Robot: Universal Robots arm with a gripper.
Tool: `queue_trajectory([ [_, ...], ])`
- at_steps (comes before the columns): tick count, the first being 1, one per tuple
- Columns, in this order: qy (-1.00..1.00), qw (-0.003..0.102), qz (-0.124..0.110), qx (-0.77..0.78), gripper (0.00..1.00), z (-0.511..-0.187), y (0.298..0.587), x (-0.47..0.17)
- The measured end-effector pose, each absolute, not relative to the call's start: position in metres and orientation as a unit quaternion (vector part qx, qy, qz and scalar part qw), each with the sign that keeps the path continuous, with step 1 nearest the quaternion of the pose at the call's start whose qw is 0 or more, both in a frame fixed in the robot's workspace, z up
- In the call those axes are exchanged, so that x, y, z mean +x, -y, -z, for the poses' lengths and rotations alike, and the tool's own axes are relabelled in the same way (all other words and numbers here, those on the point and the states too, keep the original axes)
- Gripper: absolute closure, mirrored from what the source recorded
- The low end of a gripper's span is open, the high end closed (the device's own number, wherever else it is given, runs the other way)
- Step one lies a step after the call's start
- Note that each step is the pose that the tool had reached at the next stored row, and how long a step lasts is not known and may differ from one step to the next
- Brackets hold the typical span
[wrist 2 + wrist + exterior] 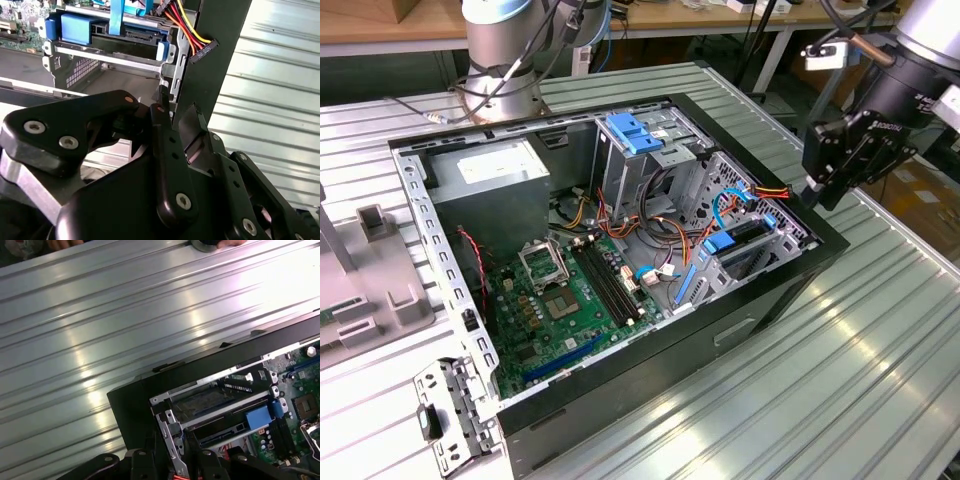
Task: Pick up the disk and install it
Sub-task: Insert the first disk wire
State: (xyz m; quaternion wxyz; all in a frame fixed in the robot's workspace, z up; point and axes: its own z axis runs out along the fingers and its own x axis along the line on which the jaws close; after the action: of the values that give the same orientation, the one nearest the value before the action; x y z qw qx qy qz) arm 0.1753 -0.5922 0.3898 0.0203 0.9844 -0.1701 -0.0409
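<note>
The disk [746, 231] lies flat in the lower drive cage of the open computer case [620, 395], at the case's edge on the exterior view's right. Blue rails run along its sides. In both wrist views it sits in the metal bay, a dark slab [135, 34] with a blue tab [259, 416] at one end. My black gripper [812, 192] hangs just outside the case wall beside that bay, apart from the disk. Its fingertips [160, 95] stand close together and hold nothing.
A red, yellow and black cable plug [202, 50] hangs over the case wall near the gripper. Inside the case are a green motherboard [560, 300], a grey power-supply box [485, 175] and an upper cage with a blue bracket [635, 133]. Ribbed metal table [840, 350] surrounds the case.
</note>
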Motion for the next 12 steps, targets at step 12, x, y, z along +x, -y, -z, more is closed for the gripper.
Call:
queue_trajectory([
  [12, 0.124, 0.022, 0.04, 0.991, 0.64, -0.3897, 0.5922, 0.1754],
])
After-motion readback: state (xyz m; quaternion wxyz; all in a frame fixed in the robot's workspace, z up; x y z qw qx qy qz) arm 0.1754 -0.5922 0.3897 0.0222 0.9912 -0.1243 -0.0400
